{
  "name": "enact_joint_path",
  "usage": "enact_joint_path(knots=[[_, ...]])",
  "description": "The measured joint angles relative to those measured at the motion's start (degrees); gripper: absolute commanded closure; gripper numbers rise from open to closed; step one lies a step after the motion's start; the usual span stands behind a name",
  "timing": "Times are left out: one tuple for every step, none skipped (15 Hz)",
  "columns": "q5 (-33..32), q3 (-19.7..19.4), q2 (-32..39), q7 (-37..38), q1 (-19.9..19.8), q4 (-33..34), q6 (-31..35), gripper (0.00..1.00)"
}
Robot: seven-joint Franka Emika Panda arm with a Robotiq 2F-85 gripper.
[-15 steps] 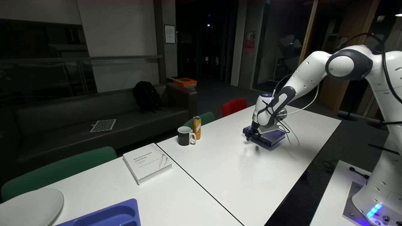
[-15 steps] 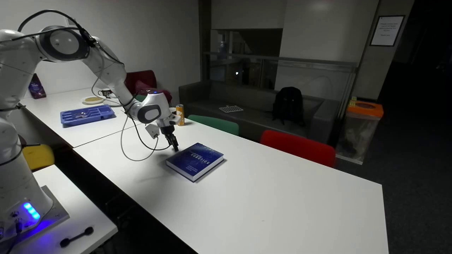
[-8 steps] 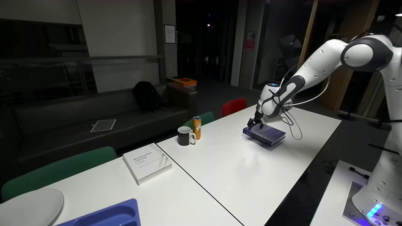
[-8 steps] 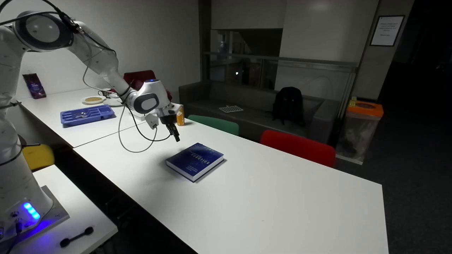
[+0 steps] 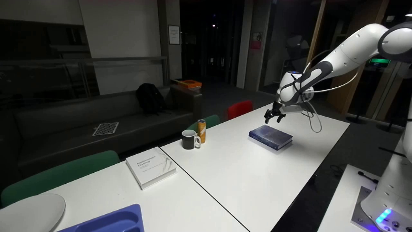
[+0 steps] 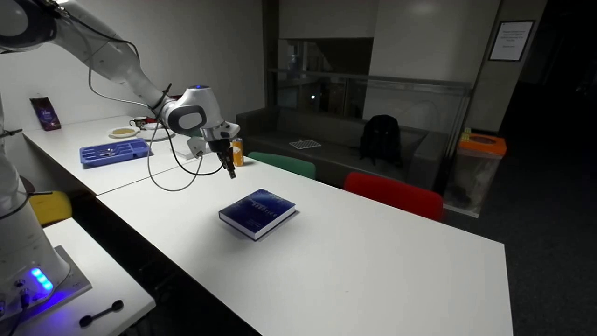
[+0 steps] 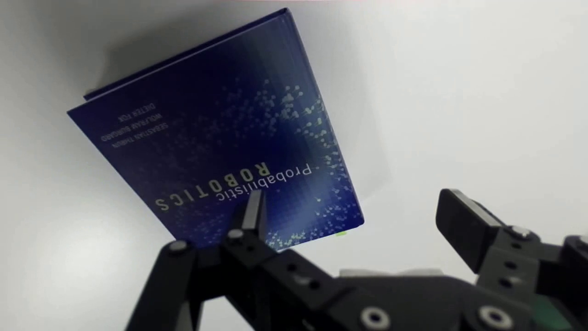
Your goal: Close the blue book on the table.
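The blue book (image 5: 271,137) lay closed and flat on the white table (image 5: 231,187), cover up, and in the wrist view I could read "Probabilistic Robotics" on it, the letters upside down. A yellow-green tab (image 7: 340,233) stuck out past its edge there, between four and five o'clock.

With the clock centred on the blue book in an exterior view, the gripper (image 5: 273,121) hung at twelve, up in the air and clear of the cover. Its black fingers (image 7: 464,225) were spread wide; through the gap between them the wrist view showed part of the cover and bare tabletop. The white arm (image 5: 346,56) slanted down to it from between one and two. Over at nine o'clock stood a dark mug (image 5: 188,140) with a white handle, an orange can (image 5: 201,130) just beside it. A white book (image 5: 151,167) marked "Reinforcement Learning" lay farther off, between eight and nine, across the dark seam (image 5: 206,190); a blue tray (image 5: 136,207) sat at eight. A black backpack (image 5: 150,99) rested on the dark sofa (image 5: 80,112) between nine and ten.
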Motion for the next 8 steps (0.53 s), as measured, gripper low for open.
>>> enact_joint_path(knots=[[-0.25, 0.0, -1.72, -0.23, -0.45, -0.88, -0.85, 0.0], [-0.67, 0.02, -3.42, -0.26, -0.85, -1.78, -1.71, 0.0], [-1.25, 0.01, -5.15, -0.26, -1.15, -2.8, -2.37, 0.0], [-1.91, 0.04, -6.82, -0.26, -1.46, -3.82, -3.06, 0.0], [-2.56, 0.08, -8.44, -0.26, -1.73, -4.82, -4.04, 0.0], [-3.37, 0.16, -10.06, -0.27, -2.04, -5.85, -5.05, 0.0], [-4.11, 0.31, -11.58, -0.36, -2.38, -6.83, -6.16, 0.0], [-4.49, 0.38, -13.06, -0.77, -2.58, -7.82, -7.28, 0.0]])
